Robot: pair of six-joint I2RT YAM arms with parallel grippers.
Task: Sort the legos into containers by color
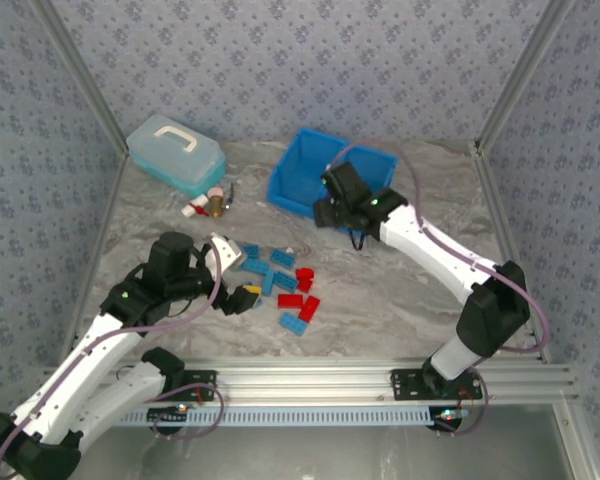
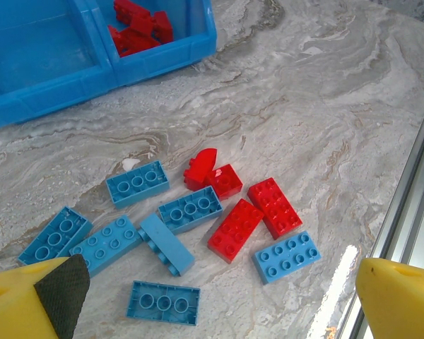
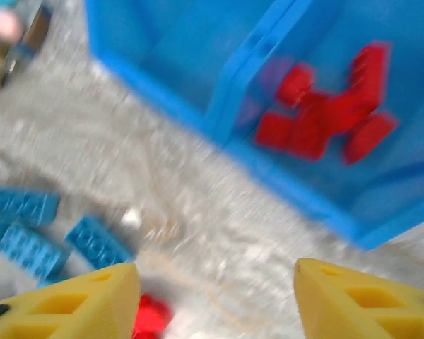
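Where the fixed camera looks down, a grey marbled worktop [image 1: 400, 290] fills a booth of blue-grey patterned walls [image 1: 280, 60], with a metal rail [image 1: 310, 378] along the near edge. The containers [image 1: 298, 170], two compartments of one bright blue bin, stand at the back centre. A pale blue lidded box [image 1: 175, 152] sits well to their left, with small red-white and brass items [image 1: 208, 205] just in front of it. Loose legos [image 1: 280, 282] lie in a cluster at mid-worktop. The left gripper [image 1: 238, 275] hangs at the cluster's left edge, and the right arm [image 1: 430, 250] reaches to the bin's near wall.

From the left wrist the studs can be told apart: seven blue bricks and four red ones lie loose, and a heap of red legos [image 2: 138, 28] lies in the right-hand compartment. The left gripper's jaws stand wide, nothing between them.

From the right wrist, blurred, the right gripper [image 3: 215, 296] is parted above bare worktop just short of the bin, holding nothing. The red heap shows in the compartment beyond.
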